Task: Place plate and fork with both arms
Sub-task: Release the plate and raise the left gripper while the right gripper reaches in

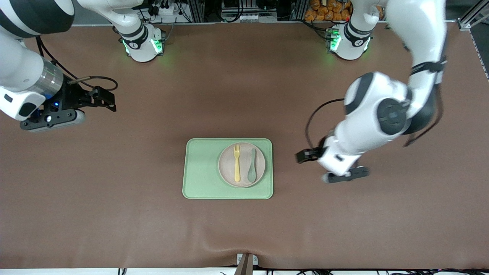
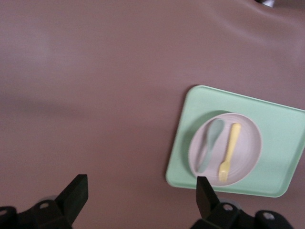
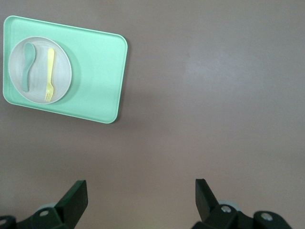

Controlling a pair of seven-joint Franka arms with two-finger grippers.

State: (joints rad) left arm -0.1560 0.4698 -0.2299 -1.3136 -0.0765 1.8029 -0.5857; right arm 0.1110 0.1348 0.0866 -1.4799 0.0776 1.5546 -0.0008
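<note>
The round pale plate [image 1: 244, 172] rests on a light-green tray [image 1: 200, 168] in the middle of the table, at the tray's end toward the left arm. The yellow fork [image 1: 237, 163] lies on the plate, tines pointing toward the robots' bases. My left gripper [image 1: 345, 175] hangs open over bare table beside the tray, holding nothing; its wrist view shows the gripper [image 2: 141, 186], plate [image 2: 245, 148] and fork [image 2: 230, 150]. My right gripper [image 1: 53, 119] waits open and empty over the table's right-arm end, and the right wrist view shows the gripper [image 3: 140, 188] over bare mat.
A grey-green knife [image 1: 252, 166] lies on the plate beside the fork, toward the left arm's end. A brown mat [image 1: 114, 214] covers the table. A small bracket [image 1: 246, 261] sits at the table edge nearest the front camera.
</note>
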